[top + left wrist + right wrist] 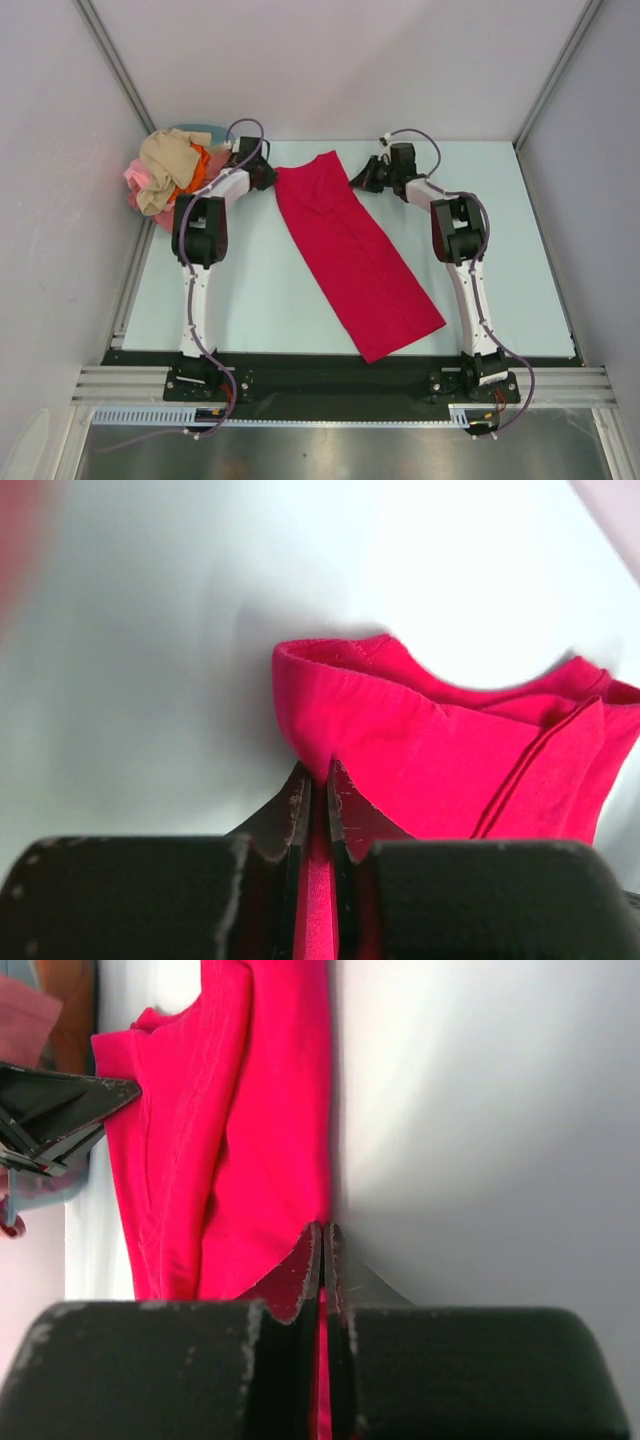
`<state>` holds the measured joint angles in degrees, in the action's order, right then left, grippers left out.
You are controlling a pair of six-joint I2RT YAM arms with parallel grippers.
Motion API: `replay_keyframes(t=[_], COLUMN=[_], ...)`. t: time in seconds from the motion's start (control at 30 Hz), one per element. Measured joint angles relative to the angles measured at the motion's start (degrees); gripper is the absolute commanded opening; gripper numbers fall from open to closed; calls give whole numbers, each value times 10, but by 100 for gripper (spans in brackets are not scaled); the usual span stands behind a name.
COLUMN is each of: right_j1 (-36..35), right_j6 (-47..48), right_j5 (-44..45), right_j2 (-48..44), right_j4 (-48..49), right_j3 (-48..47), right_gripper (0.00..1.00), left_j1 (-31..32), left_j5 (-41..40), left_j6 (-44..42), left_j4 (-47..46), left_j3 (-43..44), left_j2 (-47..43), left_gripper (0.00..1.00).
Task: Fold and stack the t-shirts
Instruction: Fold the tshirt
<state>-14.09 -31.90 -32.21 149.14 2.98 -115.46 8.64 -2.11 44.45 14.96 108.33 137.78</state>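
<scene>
At the far left corner of the pale tabletop [260, 300] a heap of t-shirts [165, 178], beige, pink and orange, lies bunched against a light-blue tub [205, 130]; just right of it the left tool [318, 775] is pressed together on the far left corner of the crimson t-shirt [355, 255]. That shirt lies as a long folded strip, slanting from the far middle toward the near right; the right tool [322, 1232] pinches its right edge just nearer than the far corner.

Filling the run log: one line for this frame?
stage: mid-fold | left fingers: shut on crimson-red cloth t-shirt | right fingers: shut on same t-shirt | beige, pink and orange cloth t-shirt pile: far left
</scene>
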Motion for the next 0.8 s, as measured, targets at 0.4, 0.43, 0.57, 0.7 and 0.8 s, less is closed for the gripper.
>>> replay_keyframes(t=[0.4, 0.43, 0.57, 0.7, 0.8], right_j1=[73, 77, 90, 96, 97], right_j6=[-30, -28, -17, 9, 33], right_j5=[34, 35, 38, 49, 97], right_j2=[-51, -47, -41, -64, -127], right_j4=[58, 45, -11, -65, -139], right_j3=[98, 85, 52, 48, 91], right_gripper=[1, 4, 27, 49, 59], left_j1=[60, 61, 60, 59, 61], left_j5=[31, 34, 35, 16, 2], left_j6=[-11, -13, -33, -57, -62], left_j4=[0, 0, 7, 31, 38], left_j3=[215, 216, 193, 67, -76], left_j2=[131, 131, 111, 6, -130], left_gripper=[37, 46, 61, 71, 72])
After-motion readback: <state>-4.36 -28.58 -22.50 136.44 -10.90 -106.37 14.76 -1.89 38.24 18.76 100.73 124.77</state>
